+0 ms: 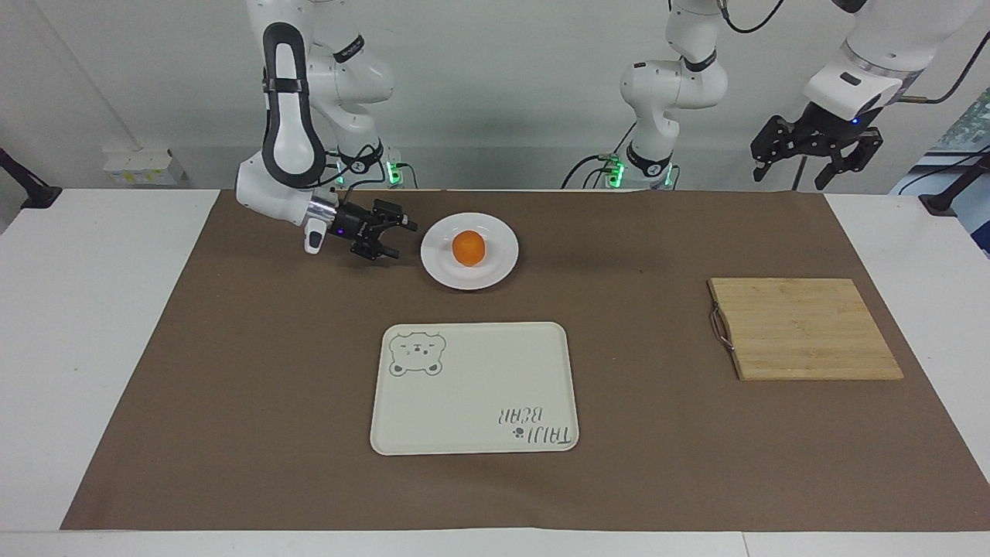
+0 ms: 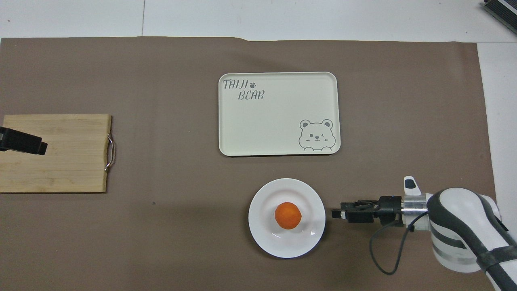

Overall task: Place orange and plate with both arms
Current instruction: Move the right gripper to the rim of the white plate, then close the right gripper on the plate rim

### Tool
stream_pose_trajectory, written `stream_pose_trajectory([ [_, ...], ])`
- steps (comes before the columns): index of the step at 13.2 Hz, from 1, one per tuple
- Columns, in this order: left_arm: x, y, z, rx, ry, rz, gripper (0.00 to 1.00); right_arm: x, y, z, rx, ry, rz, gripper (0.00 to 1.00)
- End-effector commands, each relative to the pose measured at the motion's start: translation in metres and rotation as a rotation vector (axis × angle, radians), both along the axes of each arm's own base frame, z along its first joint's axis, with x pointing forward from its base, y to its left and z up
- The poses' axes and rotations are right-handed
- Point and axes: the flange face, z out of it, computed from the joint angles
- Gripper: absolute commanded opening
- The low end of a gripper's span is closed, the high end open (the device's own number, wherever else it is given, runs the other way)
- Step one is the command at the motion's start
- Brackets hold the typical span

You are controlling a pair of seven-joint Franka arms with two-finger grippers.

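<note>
You see a white table [image 1: 93, 325] with a big brown mat [image 1: 657, 433] on it. On the mat, the cream tray [image 1: 473, 387] sits in the middle. The white plate [image 1: 495, 267] is at its 12 o'clock in the facing view, the wooden board [image 1: 804, 329] at 3 o'clock.

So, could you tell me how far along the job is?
Done: the orange sits on the plate. In hand: the right hand, open, is low beside the plate's rim, not touching. The left hand waits, open and raised. Left: moving anything; the tray holds nothing.
</note>
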Motion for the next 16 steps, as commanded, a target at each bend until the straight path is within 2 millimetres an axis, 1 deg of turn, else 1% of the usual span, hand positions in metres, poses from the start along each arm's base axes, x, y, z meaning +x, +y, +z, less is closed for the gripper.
stream_pose_trajectory([
  [1,-0.004,0.002,0.001,0.009,-0.009,0.006,1.0,-0.008,0.003,-0.015,0.001,-0.028,-0.013,1.0],
  [4,-0.006,0.003,0.001,0.01,0.0,0.006,1.0,-0.011,0.003,-0.017,0.0,-0.023,-0.015,1.0],
  [6,-0.007,0.003,0.0,0.012,0.008,0.008,1.0,-0.014,0.008,-0.017,-0.002,-0.022,-0.003,1.0],
  [9,-0.007,0.002,0.0,0.012,0.006,0.008,1.0,-0.017,0.01,-0.018,-0.003,-0.012,-0.004,1.0],
  [11,-0.005,0.003,-0.002,0.011,-0.003,0.006,1.0,-0.018,0.011,-0.022,-0.002,-0.001,-0.002,1.0],
  [14,-0.001,-0.006,-0.016,0.011,-0.006,-0.003,1.0,-0.017,0.012,-0.022,0.005,0.016,-0.02,1.0],
  [15,-0.002,-0.005,-0.017,0.011,-0.006,-0.001,1.0,-0.017,0.013,-0.023,0.003,0.028,-0.028,1.0],
  [16,-0.008,-0.004,-0.02,0.009,0.0,-0.002,1.0,-0.017,0.024,-0.023,0.002,0.025,-0.026,1.0],
])
